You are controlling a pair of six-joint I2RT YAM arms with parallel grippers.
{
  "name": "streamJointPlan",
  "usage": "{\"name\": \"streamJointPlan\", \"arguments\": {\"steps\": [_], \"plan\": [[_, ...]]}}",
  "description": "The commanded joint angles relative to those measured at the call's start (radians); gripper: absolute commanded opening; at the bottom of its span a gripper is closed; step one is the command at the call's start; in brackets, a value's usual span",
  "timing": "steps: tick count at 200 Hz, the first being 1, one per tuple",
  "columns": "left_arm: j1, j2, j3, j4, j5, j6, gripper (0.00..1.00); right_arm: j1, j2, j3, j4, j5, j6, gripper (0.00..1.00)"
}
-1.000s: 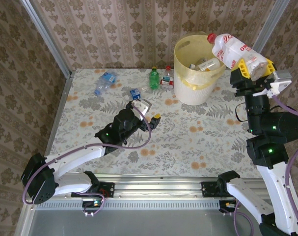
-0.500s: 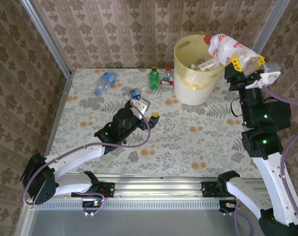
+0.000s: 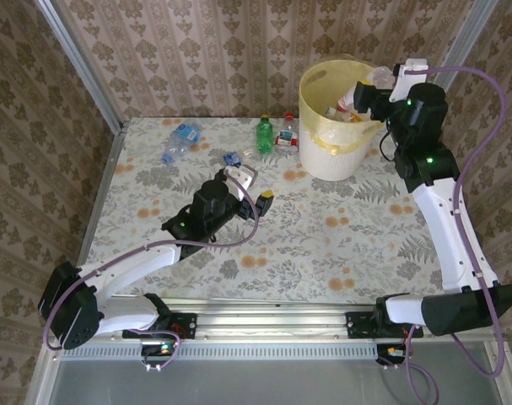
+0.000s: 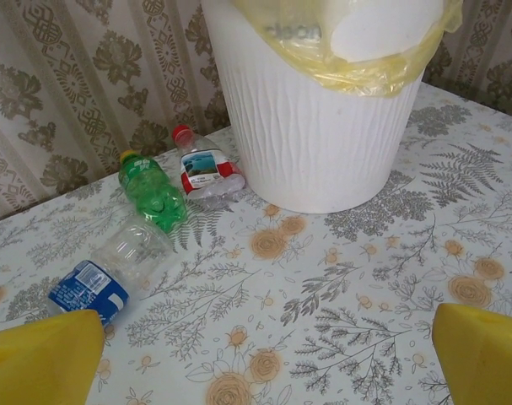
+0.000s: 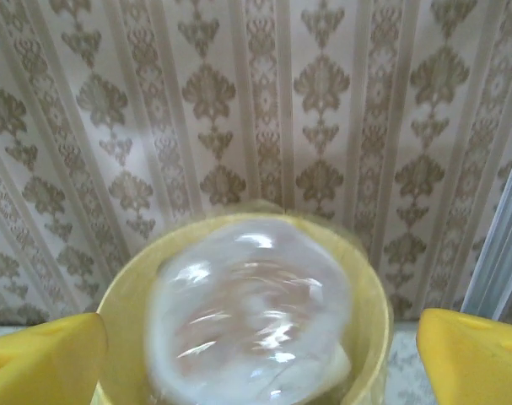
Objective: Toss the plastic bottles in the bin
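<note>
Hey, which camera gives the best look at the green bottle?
The left wrist view: the green bottle appears close and sharp, yellow cap visible. The top external view shows it as a small green shape left of the bin.

clear bottle [image 5: 251, 312]: blurred, just ahead of the right claw [image 5: 257, 359], over the mouth of the bin [image 5: 125, 337]; cap and label unreadable
fingertips [image 5: 45, 354]: cut off at the lower corners
bin, ahead of the left claw [image 4: 264, 359]: top cropped by the upper edge
blue-label bottle [image 4: 99, 291]: near end hidden behind that claw's left fingertip
bin contents [image 3: 344, 110]: too small to tell apart
</note>
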Motion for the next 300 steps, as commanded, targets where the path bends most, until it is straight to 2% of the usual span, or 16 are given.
{"name": "streamJointPlan", "arguments": {"steps": [1, 37, 185, 212, 244, 300], "plan": [[0.005, -0.017, 0.025, -0.038, 0.015, -0.004, 1.0, -0.001, -0.06, 0.026, -0.015, -0.076, 0.042, 0.97], [0.006, -0.023, 0.017, -0.042, 0.012, -0.015, 1.0, -0.001, -0.104, 0.032, -0.063, -0.103, 0.035, 1.0], [0.033, 0.026, 0.03, -0.07, -0.018, -0.07, 1.0, -0.003, -0.204, 0.013, -0.168, -0.283, 0.047, 1.0], [0.078, 0.078, 0.093, -0.147, 0.021, -0.062, 1.0, -0.003, -0.214, 0.006, -0.186, -0.313, 0.052, 1.0], [0.185, 0.173, 0.218, -0.293, 0.182, -0.067, 1.0, -0.003, -0.233, -0.012, -0.198, -0.324, 0.057, 1.0], [0.298, 0.408, 0.495, -0.575, 0.223, 0.06, 1.0, -0.003, -0.256, -0.033, -0.224, -0.342, 0.049, 1.0]]}}
